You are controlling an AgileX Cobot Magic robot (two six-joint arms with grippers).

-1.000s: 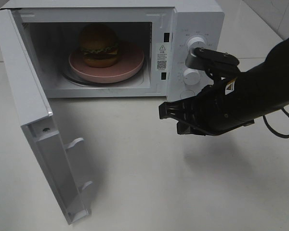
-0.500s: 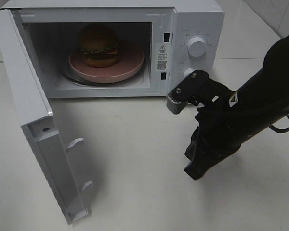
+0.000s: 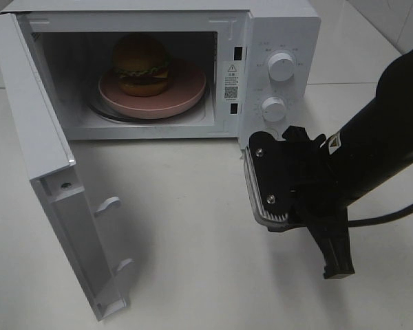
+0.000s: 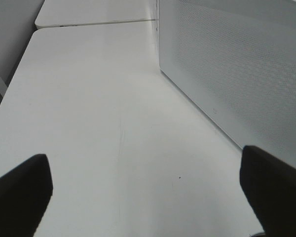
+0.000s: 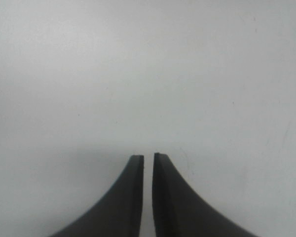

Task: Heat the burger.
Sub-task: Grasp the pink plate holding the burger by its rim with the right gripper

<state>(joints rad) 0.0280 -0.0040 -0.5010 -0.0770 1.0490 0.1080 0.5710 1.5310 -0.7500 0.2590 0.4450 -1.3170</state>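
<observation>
Right gripper [image 5: 148, 157]: jaws almost together with only a thin slit between them, nothing held. In the exterior view it hangs at the lower right of the frame, fingers pointing down at the white table [image 3: 193, 220], well above the surface.

Left gripper [image 4: 144, 163]: jaws spread wide, nothing between them, over bare table. A white perforated panel [image 4: 237, 64] fills the upper right of that wrist view (which face of the appliance it is, cannot tell). This gripper does not show in the exterior view.

Microwave [image 3: 275, 34]: upper centre of the frame, with 2 round knobs, 1 above the other [image 3: 281, 67] [image 3: 273, 108], on its right panel. The door [image 3: 48, 144] is swung fully open toward the left edge of the frame.

Contents: 1 round pink plate [image 3: 189, 93] lies flat on the cavity floor. The burger [image 3: 141, 65] stands on the plate, left of the plate's centre and well apart from both grippers.

Burger orientation: upright, domed bun on top, lettuce frill and dark patty below it. Its long axis is vertical, running through the stack.
</observation>
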